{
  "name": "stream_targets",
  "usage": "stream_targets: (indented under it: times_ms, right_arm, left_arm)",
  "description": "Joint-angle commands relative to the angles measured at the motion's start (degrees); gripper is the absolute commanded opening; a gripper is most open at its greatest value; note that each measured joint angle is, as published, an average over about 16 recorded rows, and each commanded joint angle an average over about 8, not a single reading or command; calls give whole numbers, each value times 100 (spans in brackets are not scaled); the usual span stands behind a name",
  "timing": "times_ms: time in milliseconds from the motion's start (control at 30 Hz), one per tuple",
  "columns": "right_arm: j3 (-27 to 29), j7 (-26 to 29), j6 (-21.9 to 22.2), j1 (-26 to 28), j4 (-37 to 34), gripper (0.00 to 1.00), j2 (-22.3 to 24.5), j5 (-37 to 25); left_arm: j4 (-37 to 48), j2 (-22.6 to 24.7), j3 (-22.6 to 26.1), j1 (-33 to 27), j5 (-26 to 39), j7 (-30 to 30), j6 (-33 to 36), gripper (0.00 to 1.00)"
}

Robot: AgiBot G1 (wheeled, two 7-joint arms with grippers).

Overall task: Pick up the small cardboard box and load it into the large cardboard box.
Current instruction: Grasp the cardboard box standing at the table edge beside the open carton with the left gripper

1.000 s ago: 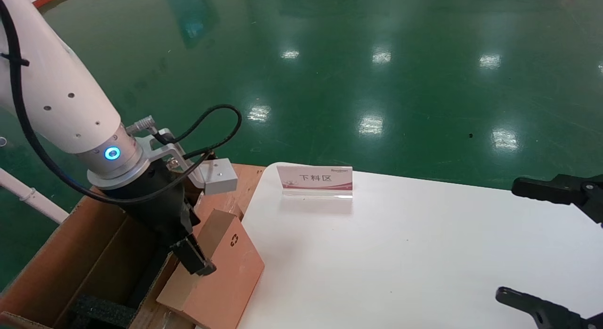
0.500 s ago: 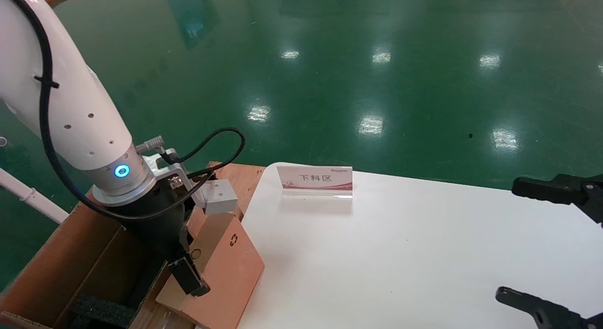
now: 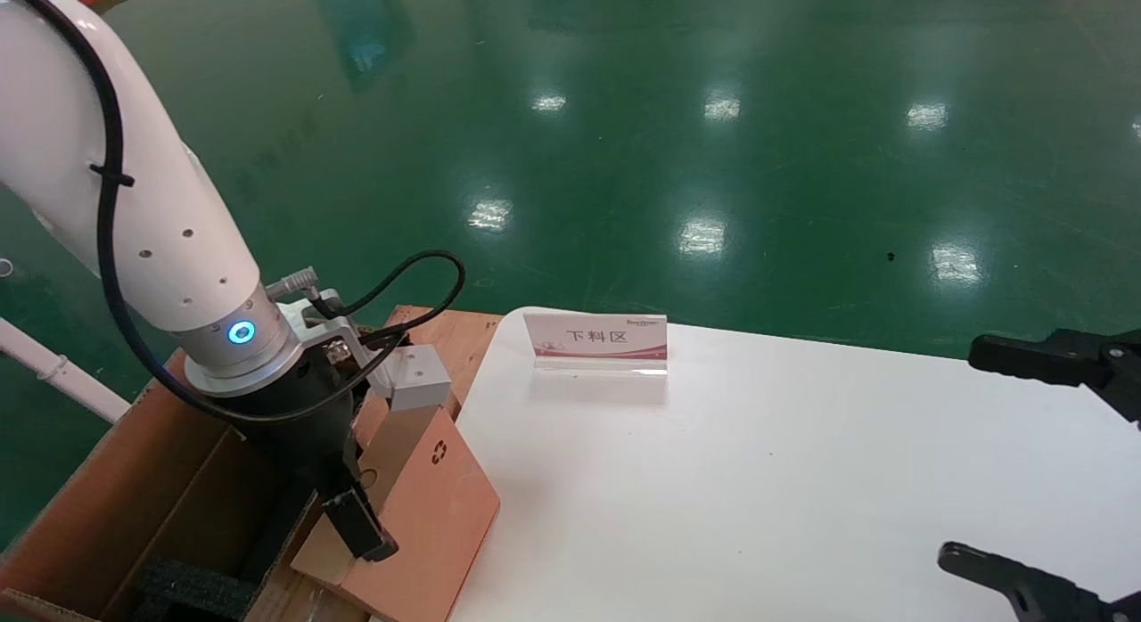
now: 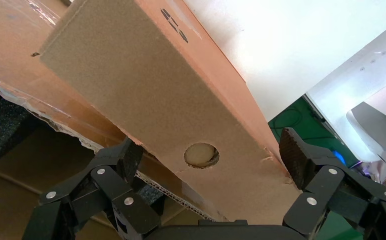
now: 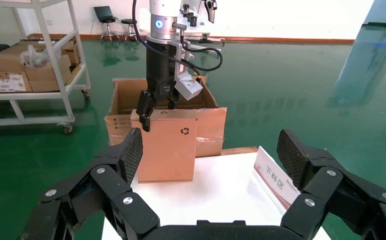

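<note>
The small cardboard box [image 3: 437, 515] stands on edge at the table's left rim, tilted toward the large cardboard box [image 3: 107, 479]. Its tan narrow edge with a round hole [image 4: 200, 155] faces up, and its recycling mark faces the table. My left gripper [image 3: 357, 506] is open and straddles that top edge. One finger [image 3: 361, 528] hangs over the broad face and the other is hidden behind the box. In the left wrist view the pads [image 4: 293, 155] flank the small cardboard box [image 4: 146, 75] at about its thickness. My right gripper [image 3: 989, 462] is parked open at the table's right.
A white-and-red sign [image 3: 595, 337] stands at the back of the white table [image 3: 758, 479]. Black foam [image 3: 192, 586] lies inside the large carton, which sits beside and below the table's left edge. A shelf cart [image 5: 31, 65] with cartons stands farther off on the green floor.
My left gripper has come down over the small box's top edge, its finger sliding lower on the broad face; the round hole now shows. The right arm has not moved.
</note>
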Motion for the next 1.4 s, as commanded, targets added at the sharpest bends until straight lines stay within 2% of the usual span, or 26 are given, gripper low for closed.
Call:
stream_targets:
  times_ms: [33, 100, 200, 233, 1400]
  right_arm:
    - [0, 0, 0, 0, 0, 68, 0, 1]
    - [0, 0, 0, 0, 0, 43, 0, 1]
    - [0, 0, 0, 0, 0, 6, 0, 1]
    - [0, 0, 0, 0, 0, 0, 0, 1]
    - [-2, 0, 0, 1, -2, 0, 0, 1]
  left_arm:
    - [0, 0, 0, 1, 2, 0, -4, 24]
    - [1, -1, -7, 2, 2, 1, 0, 0]
    - [2, -2, -17, 3, 4, 4, 6, 0]
    - [2, -2, -20, 3, 4, 4, 8, 0]
    - [134, -2, -147, -110, -123, 141, 33, 0]
